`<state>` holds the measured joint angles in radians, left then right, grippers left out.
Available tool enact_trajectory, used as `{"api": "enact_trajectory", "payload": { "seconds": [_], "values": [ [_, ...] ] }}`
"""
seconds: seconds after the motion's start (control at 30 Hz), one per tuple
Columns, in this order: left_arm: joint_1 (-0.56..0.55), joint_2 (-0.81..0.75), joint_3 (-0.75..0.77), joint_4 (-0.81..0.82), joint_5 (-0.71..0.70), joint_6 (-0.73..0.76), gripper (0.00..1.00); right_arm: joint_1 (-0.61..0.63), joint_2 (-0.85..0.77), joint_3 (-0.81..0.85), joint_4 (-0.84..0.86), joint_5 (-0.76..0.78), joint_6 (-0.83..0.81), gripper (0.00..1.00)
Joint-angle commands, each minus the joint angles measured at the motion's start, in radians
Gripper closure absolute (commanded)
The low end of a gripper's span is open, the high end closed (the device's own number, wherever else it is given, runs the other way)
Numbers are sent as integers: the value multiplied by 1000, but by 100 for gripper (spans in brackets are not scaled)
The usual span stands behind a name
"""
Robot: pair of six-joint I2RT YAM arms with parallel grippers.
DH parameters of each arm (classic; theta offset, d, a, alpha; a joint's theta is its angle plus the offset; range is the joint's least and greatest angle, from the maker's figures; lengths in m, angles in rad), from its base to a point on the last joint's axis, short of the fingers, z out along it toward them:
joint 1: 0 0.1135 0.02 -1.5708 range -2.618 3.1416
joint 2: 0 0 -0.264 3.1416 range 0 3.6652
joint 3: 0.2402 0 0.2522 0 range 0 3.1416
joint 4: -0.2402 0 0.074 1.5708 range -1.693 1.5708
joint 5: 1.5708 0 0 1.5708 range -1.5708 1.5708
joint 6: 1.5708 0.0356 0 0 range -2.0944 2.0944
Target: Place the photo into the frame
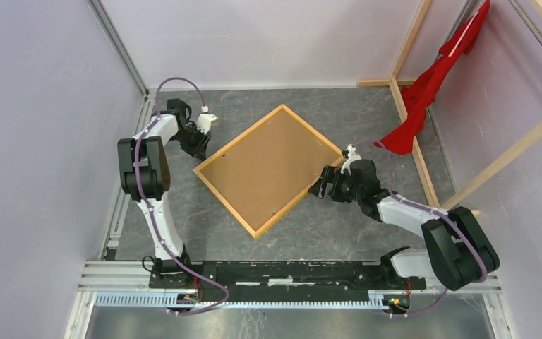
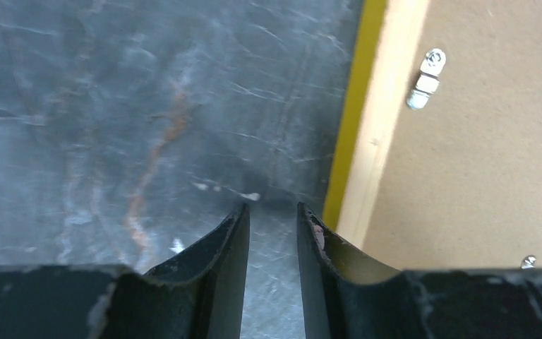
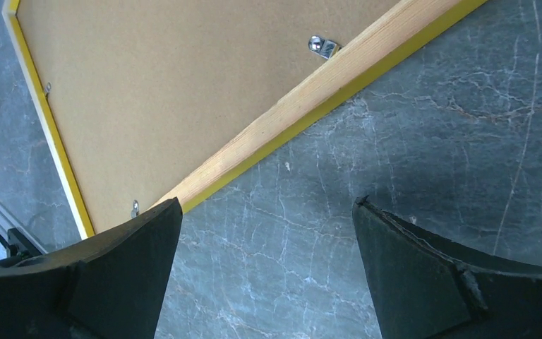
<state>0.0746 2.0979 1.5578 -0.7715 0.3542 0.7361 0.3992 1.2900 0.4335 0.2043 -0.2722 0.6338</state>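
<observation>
One frame point(image 1: 239, 138), one brown backing sheet point(image 1: 268, 169) and, at two o'clock, one red cloth point(image 1: 423, 95) are counted.

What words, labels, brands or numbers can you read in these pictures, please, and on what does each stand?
None: no readable text shows on the yellow-edged wooden picture frame, the brown fibreboard backing sheet, the grey marbled table or the red cloth.
</observation>
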Motion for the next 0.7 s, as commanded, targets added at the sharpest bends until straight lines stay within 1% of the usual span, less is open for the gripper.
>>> {"api": "enact_trajectory", "payload": {
  "seconds": [0.0, 0.1, 0.23, 0.33, 0.43, 0.5, 0.57, 0.67],
  "values": [
    [-7, -48, -96, -44, 84, 53, 62, -2, 75, 40, 82, -22, 24, 2],
    [-12, -85, -177, -51, 115, 110, 64, -11, 125, 82, 90, -33, 16, 2],
    [-26, -150, -283, -94, 212, 204, 66, -47, 173, 158, 45, -17, -35, 2],
    [-93, -206, -376, -121, 218, 249, 66, -83, 189, 191, 7, 6, -63, 2],
    [-174, -271, -489, -119, 218, 261, 65, -123, 190, 207, -28, 40, -91, 2],
    [-220, -303, -532, -112, 220, 246, 63, -145, 188, 221, -66, 75, -113, 2],
    [-245, -330, -549, -112, 230, 235, 61, -158, 179, 241, -109, 127, -137, 2],
    [-252, -344, -532, -128, 228, 221, 59, -161, 151, 277, -173, 215, -163, 2]
  ]
}}
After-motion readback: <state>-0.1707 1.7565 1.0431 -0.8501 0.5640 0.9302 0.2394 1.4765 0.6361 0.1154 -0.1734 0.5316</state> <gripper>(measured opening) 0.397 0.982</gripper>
